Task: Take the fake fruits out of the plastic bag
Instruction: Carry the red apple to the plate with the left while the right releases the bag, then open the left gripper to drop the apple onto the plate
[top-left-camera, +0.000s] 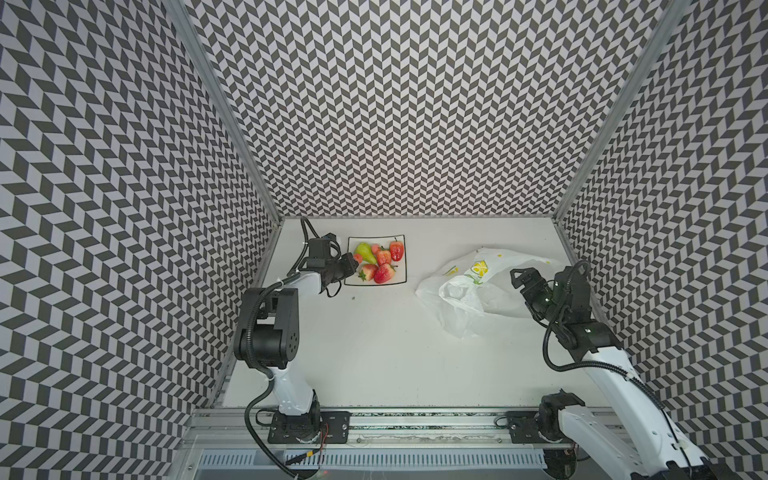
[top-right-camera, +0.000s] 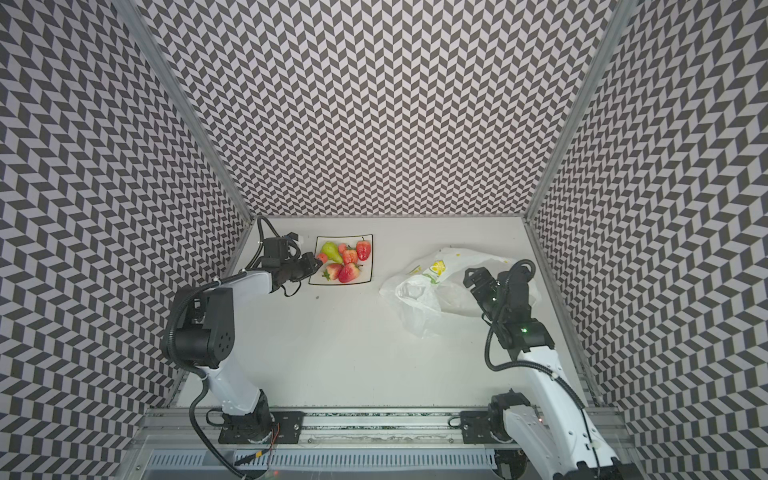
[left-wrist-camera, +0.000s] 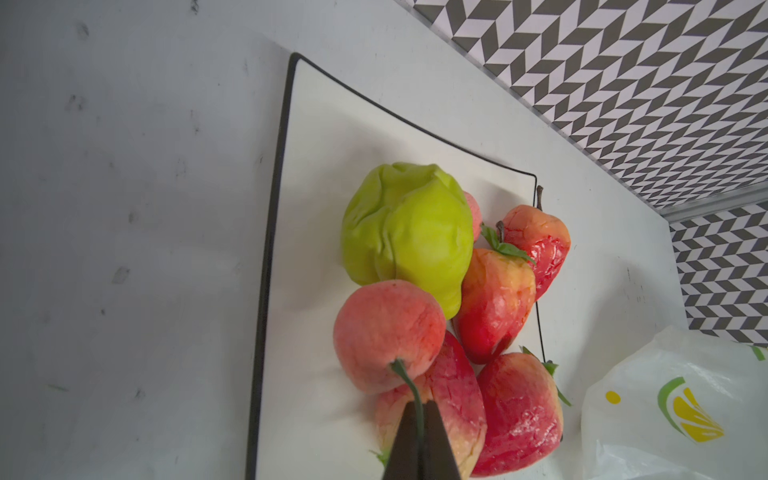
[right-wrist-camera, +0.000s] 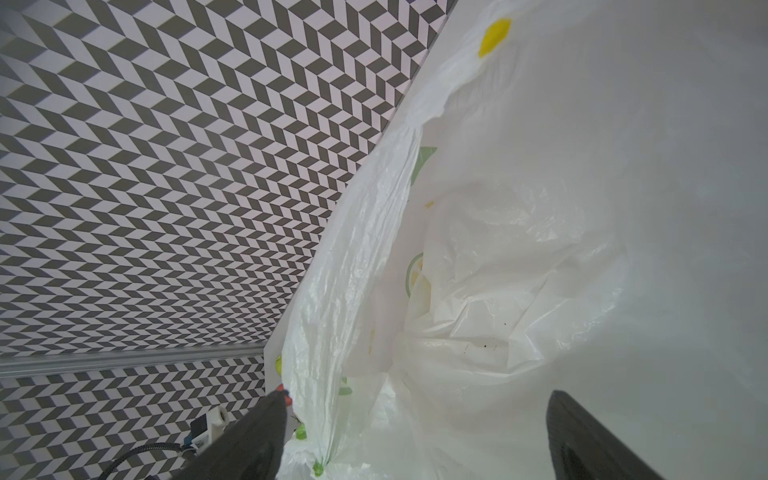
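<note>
Left hand (left-wrist-camera: 419, 409), pinched shut on the stem of a cherry (left-wrist-camera: 388, 334), above the plate (left-wrist-camera: 316, 137) holding the other fake fruits (top-left-camera: 384, 272). Lower before releasing, lest it roll. Right hand (top-left-camera: 524, 276), spread wide and empty, over the plastic bag (top-left-camera: 465, 291), right of the plate.

Three walls box in the workspace: back wall (top-left-camera: 415, 104) plus two side walls (top-left-camera: 104, 166), all covered w/ a dark grey & white chevron print. Bare alu posts (top-left-camera: 226, 112) run down the corners where the walls meet. Table (top-left-camera: 374, 353) is flat matte white w/ a few small dark scuffs & specks. Along its near edge there's an alu rail (top-left-camera: 424, 415), and below that a slotted vent grille (top-left-camera: 415, 459). Light is even & diffuse, shadows soft.
</note>
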